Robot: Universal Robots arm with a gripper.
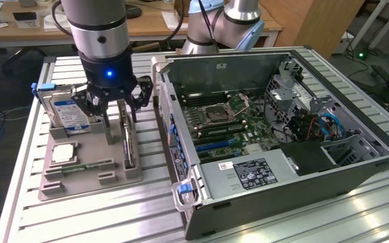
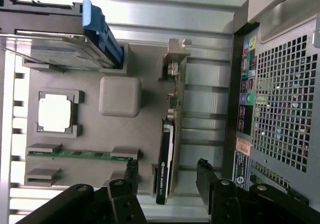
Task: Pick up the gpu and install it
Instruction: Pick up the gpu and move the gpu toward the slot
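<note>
Above the gpu [image 1: 128, 149], end effector [image 1: 118, 116] spread; hard drive [image 1: 69, 114] beside.

The gripper [image 2: 167, 165] hangs with its black fingers [image 2: 131, 173] spread to either side of the gpu [image 2: 165, 151], clear of it. The gpu stands on edge in a grey tray [image 2: 147, 64], which also holds a processor chip [image 2: 56, 112], a green memory stick [image 2: 80, 154] and a hard drive [image 2: 55, 52].

Table [image 1: 100, 217]: ribbed pale metal with a dull sheen. Holder tray [image 2: 145, 64]: matt grey plastic. Gpu [image 2: 165, 164]: smooth, glossy black face. Computer case [image 1: 316, 187]: grey sheet metal, its rear panel perforated. Hard drive [image 1: 69, 114]: shiny metal, paper label, blue plastic clip. Gripper [image 2: 167, 166]: matt black fingers [image 2: 210, 184].
</note>
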